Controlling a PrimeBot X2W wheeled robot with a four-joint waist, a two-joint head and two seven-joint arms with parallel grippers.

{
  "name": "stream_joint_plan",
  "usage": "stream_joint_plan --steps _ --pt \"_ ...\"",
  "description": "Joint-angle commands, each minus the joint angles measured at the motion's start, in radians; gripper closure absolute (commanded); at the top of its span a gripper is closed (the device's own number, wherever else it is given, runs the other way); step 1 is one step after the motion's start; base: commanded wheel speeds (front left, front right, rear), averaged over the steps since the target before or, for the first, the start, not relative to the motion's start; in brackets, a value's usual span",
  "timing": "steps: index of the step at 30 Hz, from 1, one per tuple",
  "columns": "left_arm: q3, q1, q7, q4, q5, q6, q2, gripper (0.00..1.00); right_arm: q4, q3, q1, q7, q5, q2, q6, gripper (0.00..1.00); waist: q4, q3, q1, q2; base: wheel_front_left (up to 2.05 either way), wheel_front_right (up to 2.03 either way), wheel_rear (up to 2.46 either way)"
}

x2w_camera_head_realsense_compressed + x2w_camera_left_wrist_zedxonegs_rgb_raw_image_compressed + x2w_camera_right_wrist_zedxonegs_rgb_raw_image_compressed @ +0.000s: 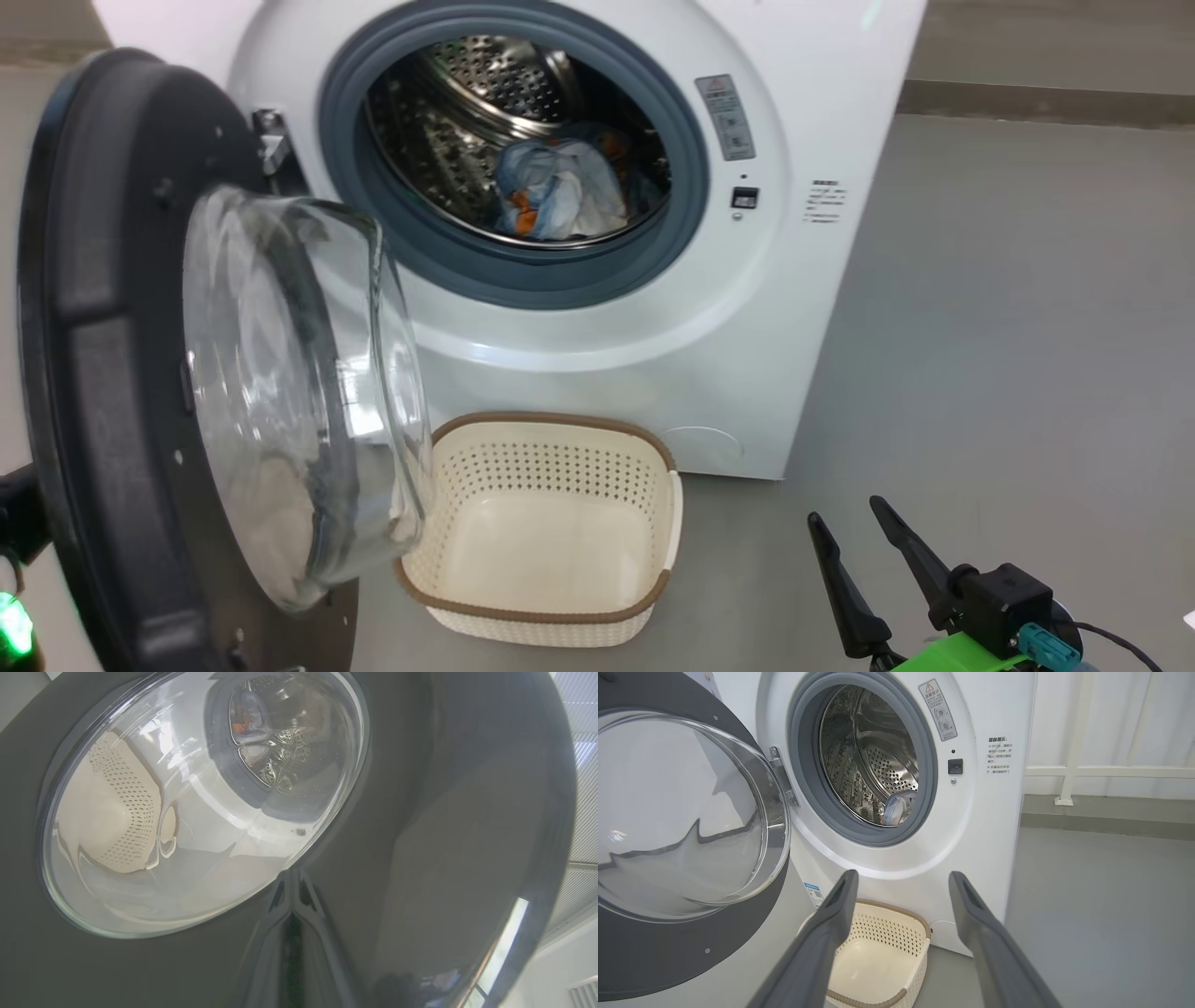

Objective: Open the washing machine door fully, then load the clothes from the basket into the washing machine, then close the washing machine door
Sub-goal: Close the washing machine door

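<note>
The washing machine (794, 280) stands with the washing machine door (93, 327) swung out to its left, black ring and domed glass facing me. Light blue and cream clothes (560, 191) lie in the steel drum, and the clothes (899, 807) peek over the gasket in the right wrist view. Below the opening sits the basket (541, 532), with nothing in it. My right gripper (847, 513) hovers open at the lower right, apart from everything; its fingers (840, 900) frame the basket (878, 952). My left gripper (290, 905) is shut, tips against the door's glossy outer ring (420, 858) just below the glass.
Bare grey floor (1008, 373) stretches to the right of the machine. A white rail (1111, 771) and a low skirting run along the far wall. The door (668, 952) overhangs the basket's left side.
</note>
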Motion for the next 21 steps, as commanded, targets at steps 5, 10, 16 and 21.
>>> stream_joint_plan --steps 5,10,16,21 --pt "-0.003 -0.033 -0.010 -0.050 -0.011 -0.008 -0.008 1.00 -0.027 0.016 -0.029 -0.005 -0.007 -0.003 0.002 0.00 -0.053 -0.007 0.0000 0.0000 0.00 0.00 0.00" --pt "-0.032 -0.051 -0.063 -0.043 0.003 -0.039 -0.055 1.00 -0.027 0.013 -0.027 -0.005 -0.007 -0.005 0.002 0.00 -0.092 -0.008 0.0000 0.0000 0.00 0.00 0.00" --pt "-0.047 -0.099 -0.127 0.008 -0.018 -0.082 -0.091 1.00 -0.028 0.011 -0.029 -0.005 -0.006 -0.010 0.002 0.00 -0.132 -0.004 0.0000 0.0000 0.00 0.00 0.00" --pt "-0.061 -0.146 -0.197 0.064 -0.031 -0.140 -0.104 1.00 -0.030 0.013 -0.034 -0.005 -0.006 -0.011 0.002 0.00 -0.155 0.006 0.0000 0.0000 0.00 0.00 0.00"
